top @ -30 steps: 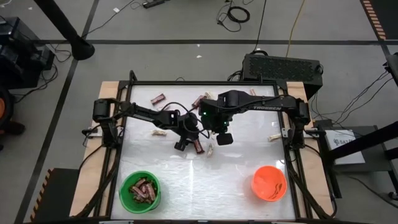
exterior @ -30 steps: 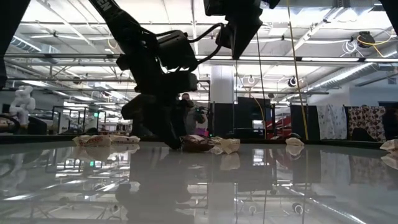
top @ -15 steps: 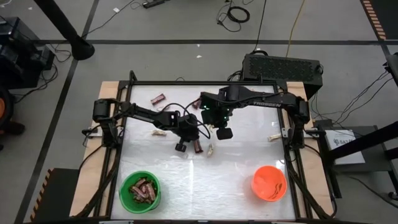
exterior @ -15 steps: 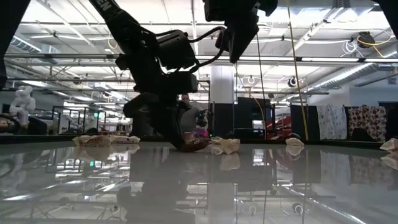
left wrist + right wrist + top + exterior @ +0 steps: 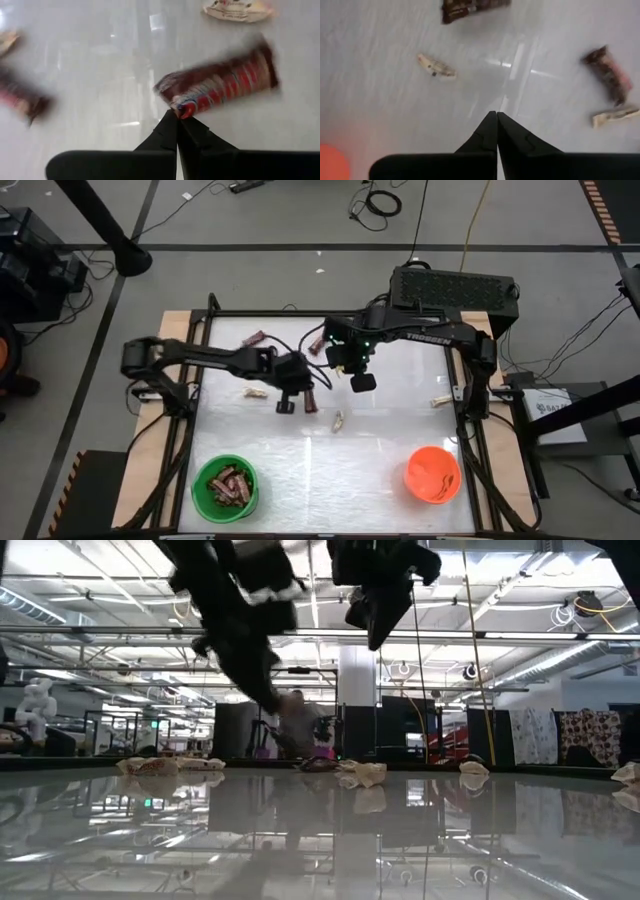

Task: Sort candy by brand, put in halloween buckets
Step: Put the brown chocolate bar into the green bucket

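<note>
Reddish-brown candy bar (image 5: pixel 220 82) hung crosswise from the left gripper (image 5: pixel 177 116), its jaws pinching one wrapper end; the green bucket (image 5: pixel 226 486) lay near, the right gripper (image 5: pixel 358 382) pressed together empty.

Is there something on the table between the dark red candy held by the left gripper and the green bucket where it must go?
Nothing visible. The left gripper is shut on the dark red candy by one end, above the table's middle. From there to the green bucket at the near left corner, the white table is bare.
</note>
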Controlling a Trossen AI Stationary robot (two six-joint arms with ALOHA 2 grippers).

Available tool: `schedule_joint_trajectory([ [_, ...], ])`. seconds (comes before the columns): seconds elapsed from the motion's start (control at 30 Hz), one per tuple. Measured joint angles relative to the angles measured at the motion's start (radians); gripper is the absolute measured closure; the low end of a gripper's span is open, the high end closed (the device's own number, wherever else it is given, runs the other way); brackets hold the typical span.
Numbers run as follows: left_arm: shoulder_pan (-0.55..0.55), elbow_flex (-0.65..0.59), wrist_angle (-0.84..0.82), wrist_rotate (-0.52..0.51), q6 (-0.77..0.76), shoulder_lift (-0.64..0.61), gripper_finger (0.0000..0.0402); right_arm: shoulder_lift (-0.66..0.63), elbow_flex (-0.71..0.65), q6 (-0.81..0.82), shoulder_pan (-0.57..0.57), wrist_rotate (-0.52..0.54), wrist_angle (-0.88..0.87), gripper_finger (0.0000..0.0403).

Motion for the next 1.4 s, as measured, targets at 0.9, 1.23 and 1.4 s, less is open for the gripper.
schedule_joint_trajectory([
  [0.9, -0.705, -0.035, -0.406, 0.266, -1.134, -0.533, 0.0401, 0.002, -0.261, -0.117, -0.074, -0.180, 0.391, 0.0403],
  [1.23, -0.756, -0.040, -0.513, 0.290, -1.182, -0.421, 0.0337, 0.001, -0.261, -0.114, -0.074, -0.180, 0.398, 0.0403],
  [1.4, -0.755, -0.040, -0.510, 0.378, -1.159, -0.414, 0.0309, 0.001, -0.261, -0.076, -0.074, -0.180, 0.412, 0.0403],
])
